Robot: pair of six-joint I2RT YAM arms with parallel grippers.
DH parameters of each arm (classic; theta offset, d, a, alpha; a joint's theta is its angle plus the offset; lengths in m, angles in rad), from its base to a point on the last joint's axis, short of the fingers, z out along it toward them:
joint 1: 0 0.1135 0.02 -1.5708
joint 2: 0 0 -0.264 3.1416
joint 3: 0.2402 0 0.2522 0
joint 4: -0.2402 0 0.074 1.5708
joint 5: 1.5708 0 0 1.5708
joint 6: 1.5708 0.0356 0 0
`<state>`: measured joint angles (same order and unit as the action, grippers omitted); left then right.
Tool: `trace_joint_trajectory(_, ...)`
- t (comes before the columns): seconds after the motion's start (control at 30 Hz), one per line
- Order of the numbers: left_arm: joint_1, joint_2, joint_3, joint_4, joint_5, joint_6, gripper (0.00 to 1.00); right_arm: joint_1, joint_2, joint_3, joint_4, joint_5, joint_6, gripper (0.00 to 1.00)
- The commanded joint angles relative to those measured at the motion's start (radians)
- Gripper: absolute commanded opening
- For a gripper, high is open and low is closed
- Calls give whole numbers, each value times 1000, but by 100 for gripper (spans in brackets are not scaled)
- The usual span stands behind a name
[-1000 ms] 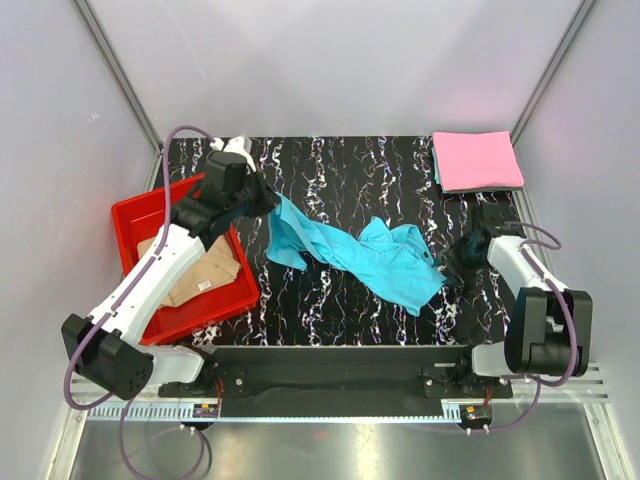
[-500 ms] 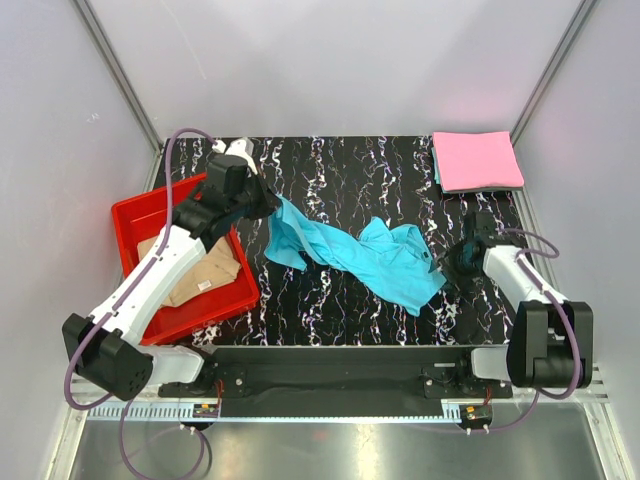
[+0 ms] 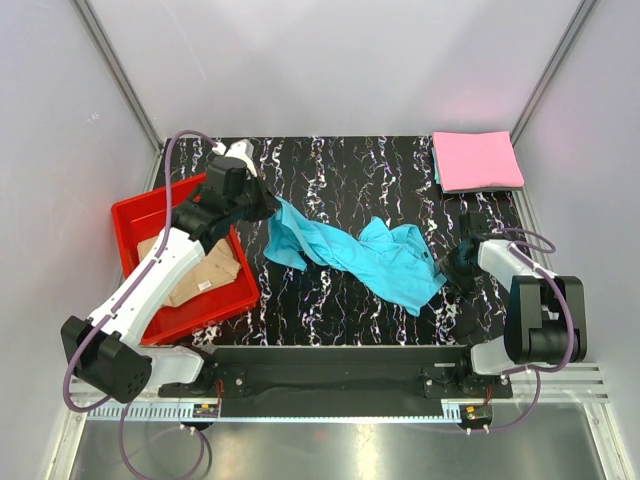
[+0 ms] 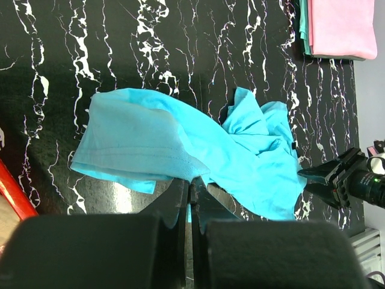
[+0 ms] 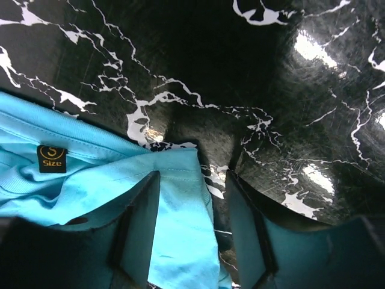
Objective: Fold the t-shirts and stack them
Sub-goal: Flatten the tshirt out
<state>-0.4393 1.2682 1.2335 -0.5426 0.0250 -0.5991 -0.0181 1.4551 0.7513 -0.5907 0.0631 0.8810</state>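
Right pincer (image 5: pixel 191 186) nearer, agape astride t-shirt (image 5: pixel 78 174)

Robot test cell in a laboratory.
A marbled tabletop (image 3: pixel 340 170) is walled by white panels (image 3: pixel 330 60) and metal posts (image 3: pixel 115 70) beyond the left arm (image 3: pixel 150 280) and right arm (image 3: pixel 510 260), both bolted to a rail (image 3: pixel 340 365).

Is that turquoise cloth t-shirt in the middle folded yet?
Not folded: the turquoise cloth t-shirt lies bunched and wrinkled across the black marbled table, one end pinched in the left gripper.

Bright even overhead light; soft shadows; glare on glossy table (image 5: pixel 310 48) — wrist foregrounds blurred.
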Motion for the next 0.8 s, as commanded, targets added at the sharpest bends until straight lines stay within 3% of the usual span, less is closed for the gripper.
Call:
trace_joint_trajectory(0.0,5,-21,8,44,21,15,0,1,16,-6,52,73,-16,53)
trace_joint_trajectory(0.13,5,-21,1,41,15,18,0,1,19,-4,55,124,-31,35)
trace_joint_trajectory(0.3,5,-16,15,35,9,18,0,0,-24,49,-24,296,-54,17)
trace_joint_trajectory(0.33,5,-13,21,32,3,18,0,0,-39,83,-58,341,-59,8)
trace_joint_trajectory(0.57,5,3,50,16,1,13,0,0,-148,221,-97,394,-111,6)
trace_joint_trajectory(0.77,5,-10,-11,26,13,5,0,1,-236,172,-43,308,-177,9)
